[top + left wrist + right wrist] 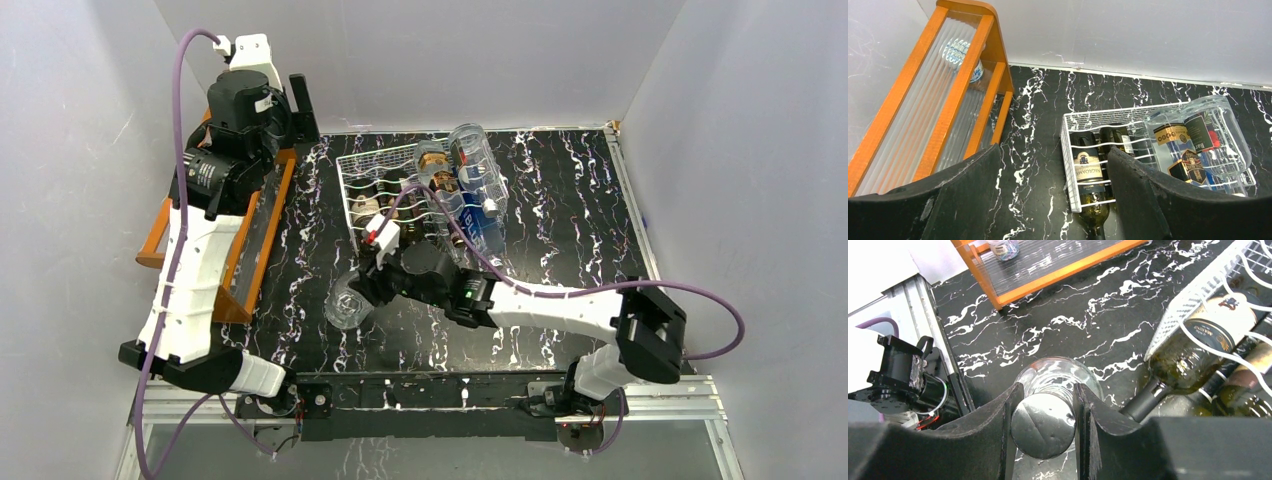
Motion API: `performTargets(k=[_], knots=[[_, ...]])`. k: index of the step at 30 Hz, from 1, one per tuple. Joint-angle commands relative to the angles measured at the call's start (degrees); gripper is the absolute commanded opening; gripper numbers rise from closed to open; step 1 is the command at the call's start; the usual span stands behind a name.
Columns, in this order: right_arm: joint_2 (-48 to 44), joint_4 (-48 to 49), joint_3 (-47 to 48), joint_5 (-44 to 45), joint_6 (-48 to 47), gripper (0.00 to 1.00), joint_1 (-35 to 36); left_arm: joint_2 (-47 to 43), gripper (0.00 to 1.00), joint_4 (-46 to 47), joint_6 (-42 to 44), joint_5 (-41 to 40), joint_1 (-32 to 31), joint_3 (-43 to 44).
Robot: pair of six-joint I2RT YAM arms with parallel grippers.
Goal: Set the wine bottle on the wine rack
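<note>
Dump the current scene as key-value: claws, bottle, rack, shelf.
left claw: open, empty, up beside the orange shelf
right claw: shut on the capped neck of the wine bottle
wine bottle: clear glass, upright on the table, just off the wine rack's near end
wine rack: on the table, holds several racked bottles lying down
orange shelf: on the table's left side
status: bottle gripped, not yet on the rack

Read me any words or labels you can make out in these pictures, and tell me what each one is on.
"NEGROAMARO": cream label of the dark bottle lying in the wire rack.
Labels on the clear bottles: too blurred to read.
</note>
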Motion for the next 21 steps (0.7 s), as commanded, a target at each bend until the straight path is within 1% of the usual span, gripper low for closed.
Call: performTargets(k=[1,4,9,13,16,21], knots=[[-3.23,-2.93,-4.53,0.73,2.39,0.00,-0.06,-0.42,0.77,1.20,-0.49,1.79,-0.17,-0.97],[-5.91,-7.07,-6.57,-1.17,2.98,0.00,-0.14,-0.75,0.77,1.79,-0.98,2.57,-0.14,-2.69],[-10.32,-13.96,-10.54,-3.68,3.83,0.00,-0.14,-1.63,0.77,2.58,-2.61,4.53,-0.15,-8.19],[-14.41,-17.73,-13.21,-3.64,4.90,0.00,-0.14,-1.82,0.77,1.86,-4.31,6.53,-0.11,-12.67],[-17.01,-20.65,-13.71,-4.15,4.89,0.00,-0.16,-2.29,0.77,1.68,-5.52,8.52,-0.02,-16.38],[-18.65,-24.45,-14.28,-5.79,4.64,0.00,-0.42,-2.37,0.77,1.25,-7.35,11.93,0.32,-21.76]])
